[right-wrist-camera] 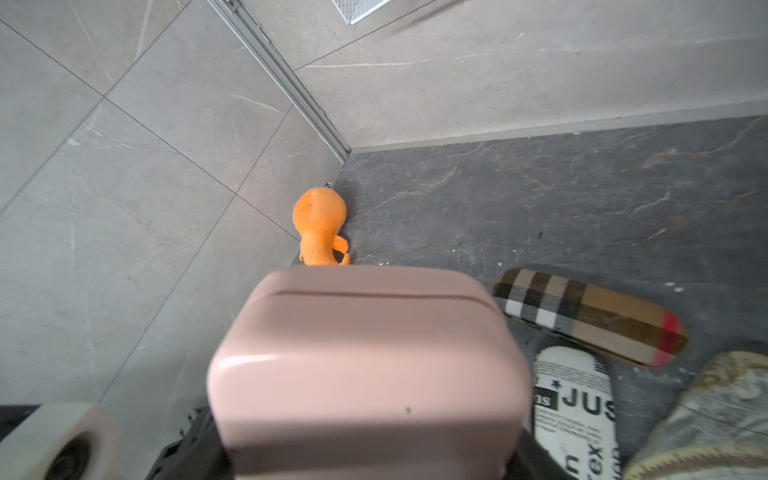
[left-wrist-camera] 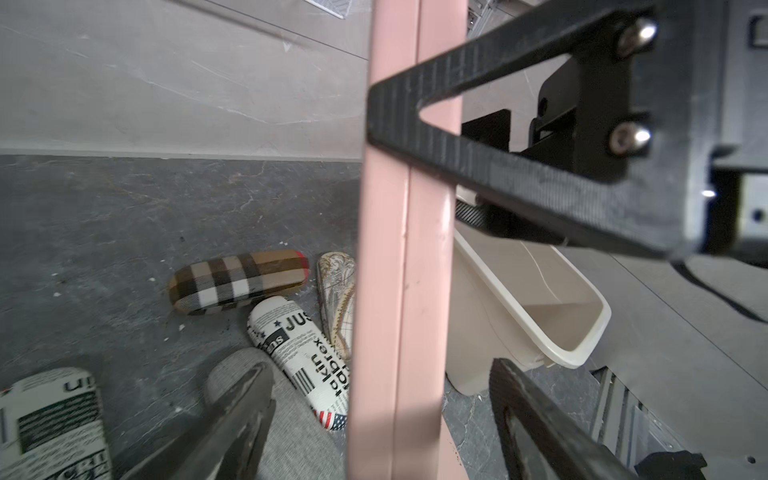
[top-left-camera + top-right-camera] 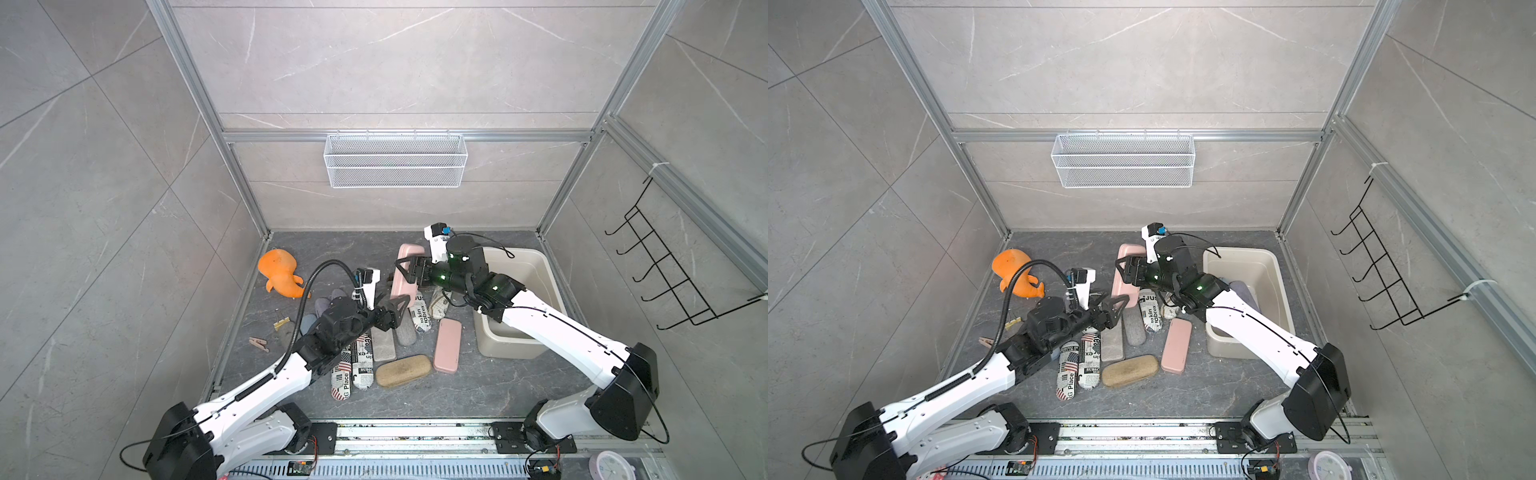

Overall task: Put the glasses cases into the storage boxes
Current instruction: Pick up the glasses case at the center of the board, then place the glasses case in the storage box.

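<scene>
1. At left, the left gripper (image 3: pixel 395 309) stands open, a finger on either side of the pink case (image 3: pixel 411 251) without pinching it.
2. Centre, that case hangs above loose cases (image 3: pixel 402 370) on the floor (image 3: pixel 478 390).
3. Beside it, the right gripper (image 3: pixel 409 270) clamps the pink case.
4. Far right, the storage box (image 3: pixel 534 278) sits apart.
</scene>
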`<state>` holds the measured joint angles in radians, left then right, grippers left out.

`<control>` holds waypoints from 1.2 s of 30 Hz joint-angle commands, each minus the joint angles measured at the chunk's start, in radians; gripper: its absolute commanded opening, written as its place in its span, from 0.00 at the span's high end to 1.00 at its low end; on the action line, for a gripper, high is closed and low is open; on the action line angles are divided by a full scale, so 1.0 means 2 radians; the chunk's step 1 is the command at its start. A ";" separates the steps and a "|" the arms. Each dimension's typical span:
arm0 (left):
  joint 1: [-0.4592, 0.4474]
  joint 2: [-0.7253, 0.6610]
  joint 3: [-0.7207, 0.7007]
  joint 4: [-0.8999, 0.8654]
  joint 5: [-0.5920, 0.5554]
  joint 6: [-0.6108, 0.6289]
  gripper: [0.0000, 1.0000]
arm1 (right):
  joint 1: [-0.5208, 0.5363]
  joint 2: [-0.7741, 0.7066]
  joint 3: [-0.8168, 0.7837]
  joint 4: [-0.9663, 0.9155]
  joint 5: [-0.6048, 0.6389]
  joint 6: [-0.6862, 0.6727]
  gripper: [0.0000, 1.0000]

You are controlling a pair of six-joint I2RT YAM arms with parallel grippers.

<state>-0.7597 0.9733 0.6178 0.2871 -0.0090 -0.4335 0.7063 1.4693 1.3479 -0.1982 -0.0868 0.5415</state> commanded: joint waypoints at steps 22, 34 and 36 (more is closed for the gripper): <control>-0.001 -0.201 -0.088 -0.223 -0.286 -0.161 0.13 | -0.320 -0.086 -0.072 -0.227 0.266 -0.146 0.33; -0.001 -0.176 -0.082 -0.223 -0.299 -0.179 0.13 | -0.340 0.022 -0.104 -0.130 0.316 -0.206 0.33; -0.001 -0.178 -0.085 -0.223 -0.300 -0.184 0.13 | -0.340 0.037 -0.097 -0.125 0.315 -0.209 0.33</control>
<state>-0.7631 0.6216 0.4114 -0.1650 -0.5762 -0.7826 0.0277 1.5150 1.1313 -0.5167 0.4885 0.1680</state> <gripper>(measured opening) 0.875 0.725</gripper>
